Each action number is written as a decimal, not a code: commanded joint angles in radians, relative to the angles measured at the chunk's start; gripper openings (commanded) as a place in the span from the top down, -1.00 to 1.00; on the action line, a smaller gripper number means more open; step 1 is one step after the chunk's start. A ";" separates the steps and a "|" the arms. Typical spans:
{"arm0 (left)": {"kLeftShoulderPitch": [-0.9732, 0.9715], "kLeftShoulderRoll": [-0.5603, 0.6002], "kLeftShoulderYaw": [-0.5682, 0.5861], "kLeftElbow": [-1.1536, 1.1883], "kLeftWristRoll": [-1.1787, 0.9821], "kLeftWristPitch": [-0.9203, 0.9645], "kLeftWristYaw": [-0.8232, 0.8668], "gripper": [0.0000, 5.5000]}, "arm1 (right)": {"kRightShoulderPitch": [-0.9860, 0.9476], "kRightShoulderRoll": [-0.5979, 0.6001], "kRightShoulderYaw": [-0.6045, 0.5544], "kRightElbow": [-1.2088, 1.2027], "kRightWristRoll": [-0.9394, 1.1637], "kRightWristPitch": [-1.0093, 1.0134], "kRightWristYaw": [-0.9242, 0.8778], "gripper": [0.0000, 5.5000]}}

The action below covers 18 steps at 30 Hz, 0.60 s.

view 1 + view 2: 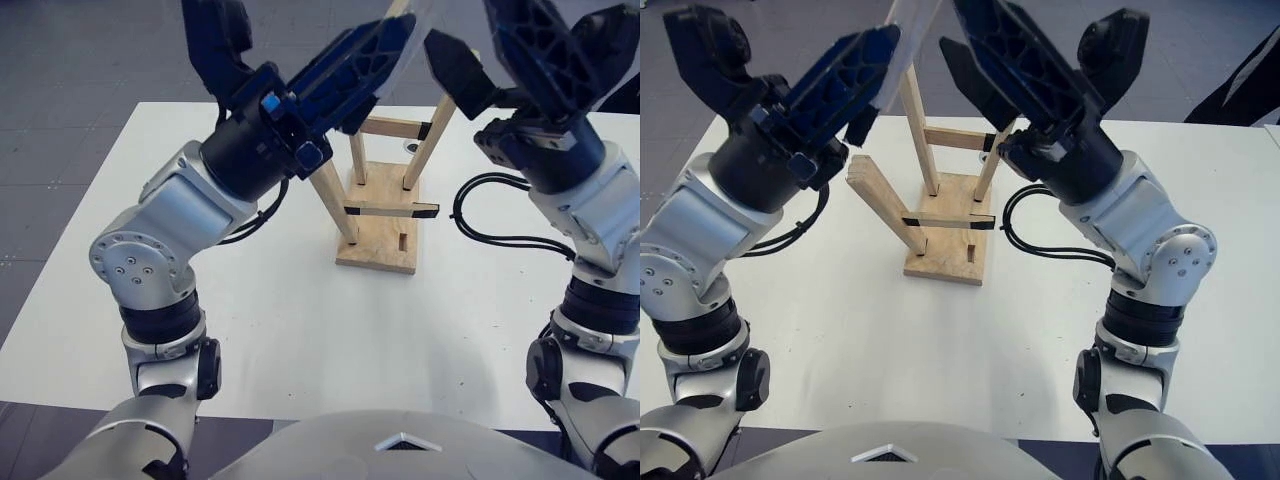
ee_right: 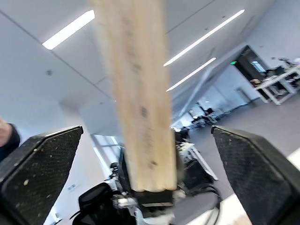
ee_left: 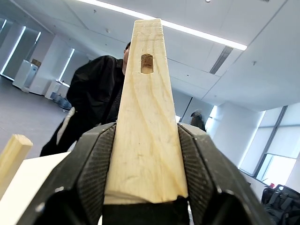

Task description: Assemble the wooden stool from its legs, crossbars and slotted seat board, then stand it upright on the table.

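Wooden leg [image 3: 146,93] in left claw [image 3: 146,140] leaves head views' top edge.

Pale, grained wood makes up the seat board [image 1: 378,255] and the leg [image 3: 146,84] (black tape bands wrap both ends of the near crossbar [image 1: 390,209]). Plain white table [image 1: 300,340]. The left gripper [image 3: 146,127] has one blue finger, one black. The right gripper [image 2: 146,129] is black, its pads [image 2: 42,168] finely stippled.

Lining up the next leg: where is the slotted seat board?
The slotted seat board lies flat on the table, centre in the eye views, legs and a crossbar rising from it.
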 commanded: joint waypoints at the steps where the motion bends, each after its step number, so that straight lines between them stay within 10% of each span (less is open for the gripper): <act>1: 0.012 -0.003 -0.010 -0.005 -0.057 -0.010 0.028 0.26 | -0.045 0.008 0.012 0.018 0.019 -0.016 0.031 -0.84; 10: 0.036 0.015 -0.039 -0.024 -0.085 -0.021 0.054 0.26 | -0.104 0.027 0.062 0.079 -0.034 -0.014 0.069 -0.84; 18: 0.048 0.032 -0.052 -0.030 -0.098 -0.008 0.047 0.26 | -0.127 0.029 0.065 0.092 -0.035 -0.018 0.060 -0.29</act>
